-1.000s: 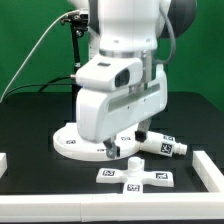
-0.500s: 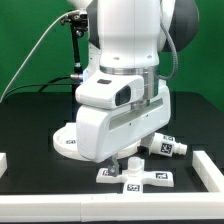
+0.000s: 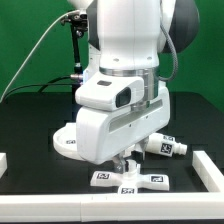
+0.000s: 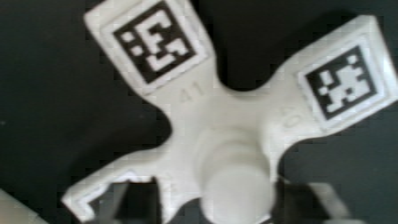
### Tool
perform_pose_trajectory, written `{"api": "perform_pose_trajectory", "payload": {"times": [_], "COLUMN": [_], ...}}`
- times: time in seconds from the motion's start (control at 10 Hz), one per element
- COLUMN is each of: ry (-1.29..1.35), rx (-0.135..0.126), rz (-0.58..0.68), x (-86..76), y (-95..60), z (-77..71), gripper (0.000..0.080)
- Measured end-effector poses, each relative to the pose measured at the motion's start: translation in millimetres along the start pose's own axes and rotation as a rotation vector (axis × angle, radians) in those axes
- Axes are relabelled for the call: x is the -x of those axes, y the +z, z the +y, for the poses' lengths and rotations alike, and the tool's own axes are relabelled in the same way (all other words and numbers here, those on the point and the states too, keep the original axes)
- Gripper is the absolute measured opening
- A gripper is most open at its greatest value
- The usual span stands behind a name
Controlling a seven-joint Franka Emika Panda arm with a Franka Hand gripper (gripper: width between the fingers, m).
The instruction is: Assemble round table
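Observation:
The white cross-shaped foot point(image 3: 128, 180) lies flat on the black table near the front, tags up. My gripper point(image 3: 127, 164) is down right over its middle. In the wrist view the foot point(image 4: 214, 110) fills the frame and its upright centre peg point(image 4: 240, 185) stands between my two fingers, with a gap on the left side only, so the jaws are open. The rimmed round disc point(image 3: 66, 143) lies behind, at the exterior view's left, mostly hidden by the arm. The short cylinder leg point(image 3: 168, 146) lies on its side at the exterior view's right.
White rails sit at the table's front corners, one at the exterior view's left point(image 3: 4, 160) and one at its right point(image 3: 210, 170). A black stand with a cable point(image 3: 75, 40) rises at the back.
The arm has come down onto the foot. In the last half second the foot has slid a little toward the exterior view's left and front.

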State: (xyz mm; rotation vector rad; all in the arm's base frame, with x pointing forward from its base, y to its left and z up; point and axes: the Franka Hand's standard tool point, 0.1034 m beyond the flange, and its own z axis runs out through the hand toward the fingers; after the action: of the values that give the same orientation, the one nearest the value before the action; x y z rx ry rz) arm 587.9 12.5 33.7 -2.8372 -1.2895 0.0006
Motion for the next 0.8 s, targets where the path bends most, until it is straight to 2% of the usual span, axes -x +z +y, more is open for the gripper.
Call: {"api": "perform_pose_trajectory", "payload": {"times": [0.1,0.2,0.4,0.5,0.6,0.8], "ry": [0.000,0.000,-0.009,-0.038,-0.060,-0.100], "rx": [0.000,0.000,0.001,0.006,0.001,0.003], "rz": [0.000,0.000,0.000,-0.003,-0.019,-0.034], "x": [0.0,0.0,2.1,18.4,46.0,86.8], "y": [0.0,0.0,-0.1,-0.8,-3.0,-9.3], "z": [0.0,0.0,0.8,4.1,7.1,23.5], "gripper": [0.0244,0.0172,0.0172,0.0172,0.0172,0.0173]}}
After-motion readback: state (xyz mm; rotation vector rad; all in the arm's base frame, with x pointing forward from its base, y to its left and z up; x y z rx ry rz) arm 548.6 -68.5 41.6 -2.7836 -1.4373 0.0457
